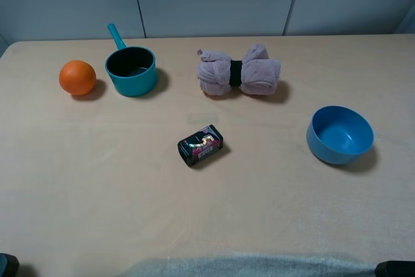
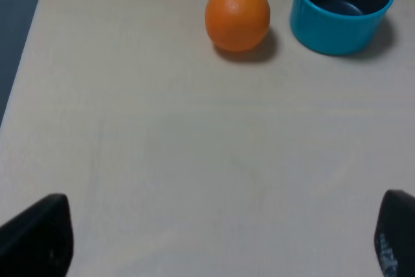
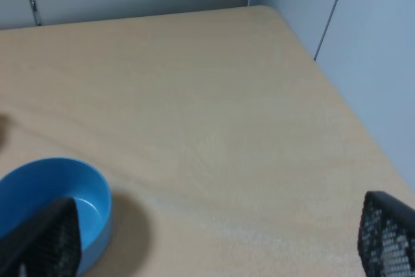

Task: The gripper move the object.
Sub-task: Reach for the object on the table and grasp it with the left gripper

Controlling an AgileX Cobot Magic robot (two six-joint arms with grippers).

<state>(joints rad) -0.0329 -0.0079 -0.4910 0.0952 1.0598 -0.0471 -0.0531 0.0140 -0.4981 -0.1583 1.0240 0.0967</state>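
Well ahead of the left gripper (image 2: 217,235) and right gripper (image 3: 217,238): box (image 1: 200,145) ungrasped

Overhead, the box lies mid-table, well apart from both. Left wrist: fingers spread wide, empty; orange (image 2: 237,15) and pot (image 2: 340,8) sit ahead. Right wrist: fingers spread, empty; bowl (image 3: 39,192) sits beside one.

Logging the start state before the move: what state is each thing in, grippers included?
Orange: whole, unpeeled.
Pot: upright, empty.
Towel: rolled, banded in the middle.
Bowl: upright, empty.
Box: lying label up, not gripped.
Left gripper: open, empty.
Right gripper: open, empty.
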